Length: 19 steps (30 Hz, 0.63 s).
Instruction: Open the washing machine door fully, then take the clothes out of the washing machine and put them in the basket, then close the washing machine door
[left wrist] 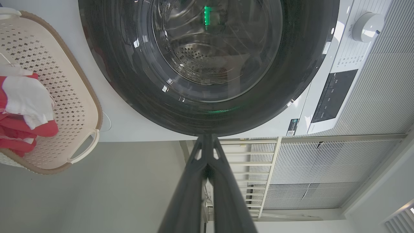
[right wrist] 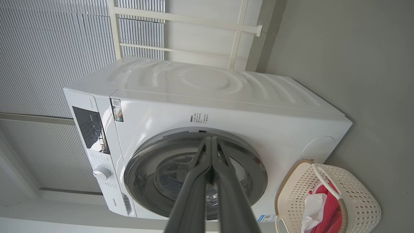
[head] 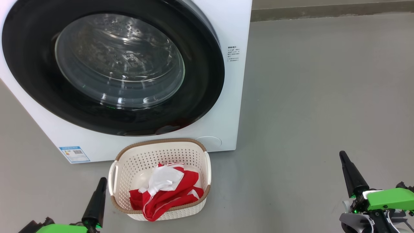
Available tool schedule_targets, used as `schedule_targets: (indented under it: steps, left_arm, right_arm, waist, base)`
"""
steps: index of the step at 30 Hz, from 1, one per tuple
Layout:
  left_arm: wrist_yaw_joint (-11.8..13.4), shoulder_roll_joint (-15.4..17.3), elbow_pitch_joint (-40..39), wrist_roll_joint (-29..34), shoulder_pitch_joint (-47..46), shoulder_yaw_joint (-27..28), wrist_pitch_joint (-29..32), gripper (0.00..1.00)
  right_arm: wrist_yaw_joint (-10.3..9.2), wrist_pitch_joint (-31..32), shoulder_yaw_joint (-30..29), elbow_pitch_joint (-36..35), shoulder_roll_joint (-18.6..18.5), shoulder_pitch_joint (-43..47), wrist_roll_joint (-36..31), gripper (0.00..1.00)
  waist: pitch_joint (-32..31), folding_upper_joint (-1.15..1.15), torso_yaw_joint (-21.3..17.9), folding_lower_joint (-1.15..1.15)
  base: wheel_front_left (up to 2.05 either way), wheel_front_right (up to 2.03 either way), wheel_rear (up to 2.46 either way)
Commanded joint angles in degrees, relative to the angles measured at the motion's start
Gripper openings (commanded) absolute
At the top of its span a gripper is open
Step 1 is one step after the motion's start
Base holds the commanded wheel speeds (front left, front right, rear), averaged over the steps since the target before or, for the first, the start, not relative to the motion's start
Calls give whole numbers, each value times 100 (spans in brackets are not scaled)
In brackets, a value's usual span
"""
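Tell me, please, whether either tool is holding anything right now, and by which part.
Nothing is held: the left tool and the right tool are both shut on nothing, and the clothes lie in the basket.

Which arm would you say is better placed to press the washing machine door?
Probably left: the left gripper sits below the washing machine door; the right gripper lies well right of it.

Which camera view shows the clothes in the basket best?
The head view: it looks down into the basket and shows the red and white clothes whole. The left wrist view cuts them off at its left edge; the right wrist view has them low in a corner, partly hidden by the basket.
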Motion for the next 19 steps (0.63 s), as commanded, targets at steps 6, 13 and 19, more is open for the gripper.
schedule_targets:
  steps: [6, 13, 19]
  left_arm:
    - [-40, 61, -115, -40, -220, 200, 21, 0]
    - [-40, 61, -115, -40, -220, 200, 21, 0]
    - [-40, 61, -115, -40, -220, 200, 21, 0]
  right_arm:
    - [-3, 38, 98, -168, -91, -241, 35, 0]
    - [-3, 38, 98, -168, -91, -241, 35, 0]
    - [-3, 38, 98, -168, -91, -241, 35, 0]
  waist:
    - [0, 0, 0, 0]
    - [0, 0, 0, 0]
    - [0, 0, 0, 0]
  base:
    - [0, 0, 0]
    - [0, 0, 0]
    - [0, 0, 0]
